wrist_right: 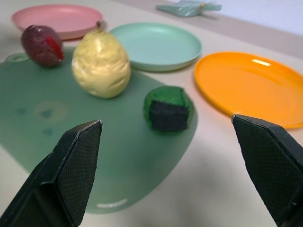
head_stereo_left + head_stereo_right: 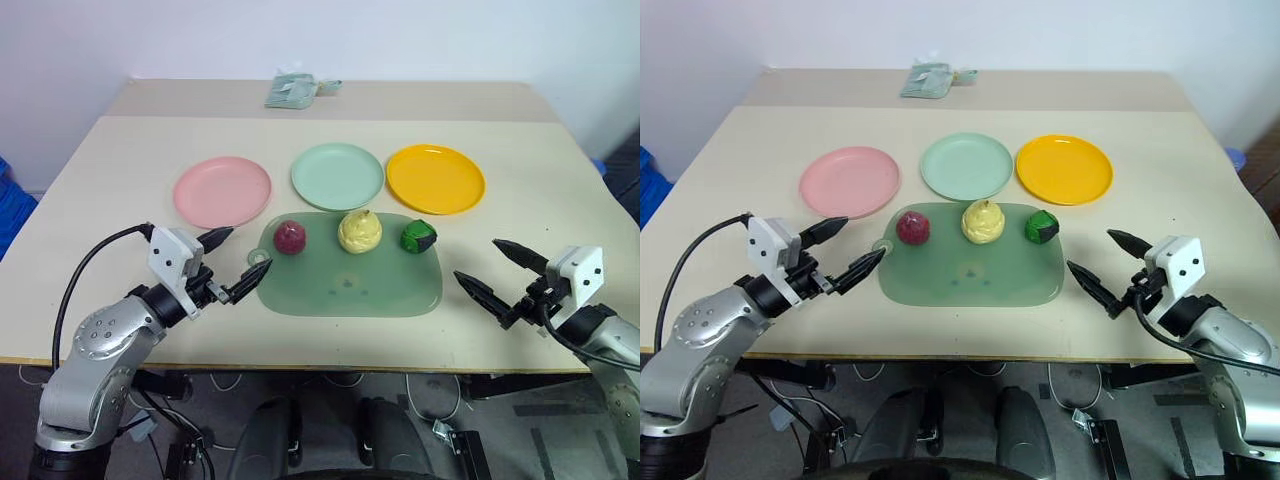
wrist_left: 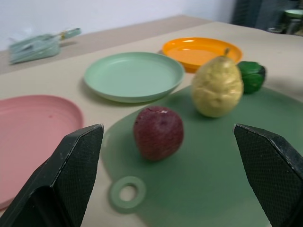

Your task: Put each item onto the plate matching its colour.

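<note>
I see my left pincer point(image 2: 232, 263) spread wide and empty, level over the tabletop point(image 2: 100, 200) beside the handle-hole end of the green mat point(image 2: 350, 290). My right pincer point(image 2: 497, 270) is equally wide, empty, off the mat's other end. On the mat, in a row: red-purple fruit point(image 2: 290, 237), yellow pear point(image 2: 359, 231), dark green fruit point(image 2: 418, 236). Just beyond lie the pink plate point(image 2: 222, 191), mint plate point(image 2: 337, 175) and orange plate point(image 2: 435, 179), all bare.

pink plate point(image 3: 33, 137) cut off at edge, far packet point(image 2: 291, 90) perhaps cloth, unclear
</note>
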You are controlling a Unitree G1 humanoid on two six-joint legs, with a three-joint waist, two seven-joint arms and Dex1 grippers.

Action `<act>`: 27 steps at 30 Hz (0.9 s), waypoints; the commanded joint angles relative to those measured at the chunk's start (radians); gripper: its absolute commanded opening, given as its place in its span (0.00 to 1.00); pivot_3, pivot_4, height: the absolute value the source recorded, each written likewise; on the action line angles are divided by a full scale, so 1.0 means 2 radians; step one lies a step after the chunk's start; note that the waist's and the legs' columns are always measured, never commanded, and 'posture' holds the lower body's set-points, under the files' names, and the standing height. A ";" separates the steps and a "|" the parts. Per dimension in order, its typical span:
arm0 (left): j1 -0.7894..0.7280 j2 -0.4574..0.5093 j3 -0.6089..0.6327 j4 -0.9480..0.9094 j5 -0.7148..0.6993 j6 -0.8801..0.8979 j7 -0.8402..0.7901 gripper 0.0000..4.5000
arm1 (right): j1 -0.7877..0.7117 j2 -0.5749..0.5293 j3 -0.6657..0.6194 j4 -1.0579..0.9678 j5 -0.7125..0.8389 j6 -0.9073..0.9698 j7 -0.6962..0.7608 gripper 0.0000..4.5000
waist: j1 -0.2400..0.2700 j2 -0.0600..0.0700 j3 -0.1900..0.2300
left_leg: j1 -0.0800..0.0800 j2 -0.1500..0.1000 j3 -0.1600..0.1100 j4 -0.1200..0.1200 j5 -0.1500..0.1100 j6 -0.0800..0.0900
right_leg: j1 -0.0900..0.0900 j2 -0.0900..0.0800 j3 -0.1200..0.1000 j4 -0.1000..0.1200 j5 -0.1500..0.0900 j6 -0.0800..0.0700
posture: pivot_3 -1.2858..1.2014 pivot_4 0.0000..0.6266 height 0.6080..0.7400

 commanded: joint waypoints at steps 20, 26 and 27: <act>-0.034 -0.004 0.019 -0.003 -0.052 0.082 0.051 1.00 | -0.027 -0.007 -0.007 -0.023 0.017 0.007 0.019 1.00 | 0.009 0.000 0.000 | 0.000 0.000 0.000 0.000 0.000 0.000 | 0.000 0.000 0.000 0.000 0.000 0.000 | 0.52 0.24 1.00; -0.085 -0.007 0.013 0.026 -0.084 0.152 0.077 1.00 | -0.054 -0.006 0.001 -0.028 0.050 0.001 0.064 1.00 | 0.009 0.000 0.000 | 0.000 0.000 0.000 0.000 0.000 0.000 | 0.000 0.001 0.000 0.000 0.000 0.000 | 0.52 0.24 1.00; -0.093 -0.008 0.011 0.032 -0.087 0.158 0.078 1.00 | -0.057 -0.008 0.004 -0.028 0.051 0.001 0.071 1.00 | 0.009 0.000 0.000 | 0.000 0.000 0.000 0.000 0.000 0.000 | 0.000 0.001 0.000 0.000 0.000 0.000 | 0.52 0.24 1.00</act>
